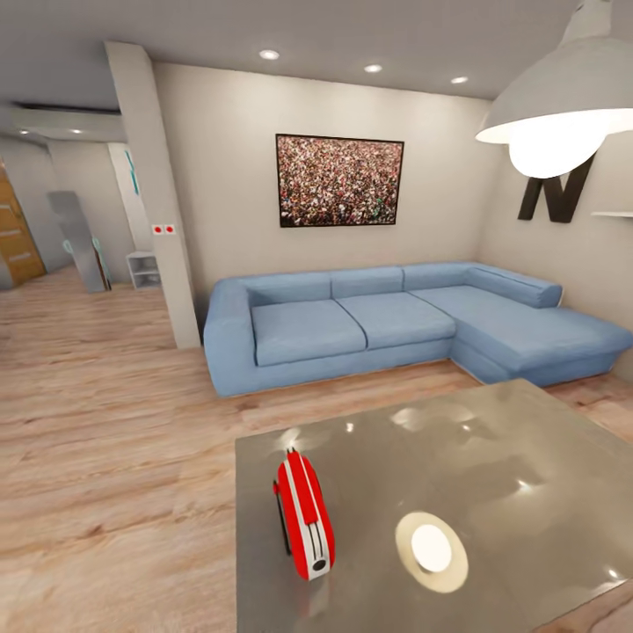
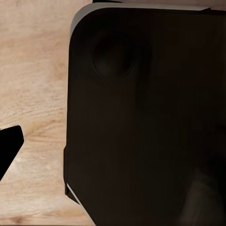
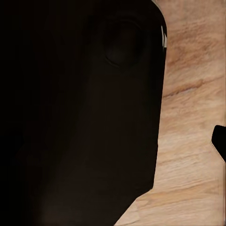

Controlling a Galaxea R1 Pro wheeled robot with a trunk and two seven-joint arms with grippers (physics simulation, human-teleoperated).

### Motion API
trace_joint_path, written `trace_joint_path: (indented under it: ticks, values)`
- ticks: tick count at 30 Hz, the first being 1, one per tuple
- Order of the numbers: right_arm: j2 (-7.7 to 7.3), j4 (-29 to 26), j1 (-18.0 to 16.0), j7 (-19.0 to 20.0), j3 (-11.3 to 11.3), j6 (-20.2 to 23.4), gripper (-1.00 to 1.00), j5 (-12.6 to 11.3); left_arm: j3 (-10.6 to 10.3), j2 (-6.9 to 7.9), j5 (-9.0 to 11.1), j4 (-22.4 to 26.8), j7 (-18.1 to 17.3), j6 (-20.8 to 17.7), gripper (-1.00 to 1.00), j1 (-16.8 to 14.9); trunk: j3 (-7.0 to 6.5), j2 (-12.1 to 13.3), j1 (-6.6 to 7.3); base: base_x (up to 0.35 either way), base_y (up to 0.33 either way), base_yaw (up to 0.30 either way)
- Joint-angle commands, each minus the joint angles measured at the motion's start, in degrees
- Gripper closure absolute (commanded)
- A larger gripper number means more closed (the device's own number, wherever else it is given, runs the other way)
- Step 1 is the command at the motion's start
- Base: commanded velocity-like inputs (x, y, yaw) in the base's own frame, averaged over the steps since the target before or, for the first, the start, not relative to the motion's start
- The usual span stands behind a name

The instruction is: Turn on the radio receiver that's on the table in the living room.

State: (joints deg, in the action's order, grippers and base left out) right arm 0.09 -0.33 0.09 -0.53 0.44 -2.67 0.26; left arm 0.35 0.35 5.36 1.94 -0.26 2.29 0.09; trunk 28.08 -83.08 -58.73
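The radio receiver (image 1: 303, 514) stands upright near the far left corner of the table (image 1: 492, 457), narrow side toward me, red with white stripes and a thin wire handle. The table's glossy grey top reflects the ceiling lights. In the left wrist view a black fingertip (image 2: 8, 148) juts in at the frame edge over plank floor, beside a dark rounded panel of the robot (image 2: 150, 117). The right wrist view has a similar black fingertip (image 3: 220, 141) at its edge and a dark panel (image 3: 80, 117). Neither view reveals how the jaws stand.
A blue sectional sofa (image 1: 387, 321) lines the far wall under a framed crowd picture (image 1: 339, 180). A pendant lamp (image 1: 563, 105) hangs at upper right. Its cream-white round reflection shows on the tabletop right of the radio. A pillar (image 1: 158, 202) stands left, with plank floor (image 1: 105, 440) before it.
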Motion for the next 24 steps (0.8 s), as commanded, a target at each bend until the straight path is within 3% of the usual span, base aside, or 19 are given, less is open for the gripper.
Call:
trace_joint_path:
  ticks: [1, 24]
  values:
    - [0.00, 0.0, 0.0, 0.0, 0.0, 0.0, -1.00, 0.0, 0.0, 0.00, 0.0, 0.0, 0.0, 0.0, -1.00, 0.0, 0.00, 0.0, 0.00, 0.000, 0.000, 0.270]
    - [0.00, 0.0, 0.0, 0.0, 0.0, 0.0, -1.00, 0.0, 0.0, 0.00, 0.0, 0.0, 0.0, 0.0, -1.00, 0.0, 0.00, 0.0, 0.00, 0.000, 0.000, 0.270]
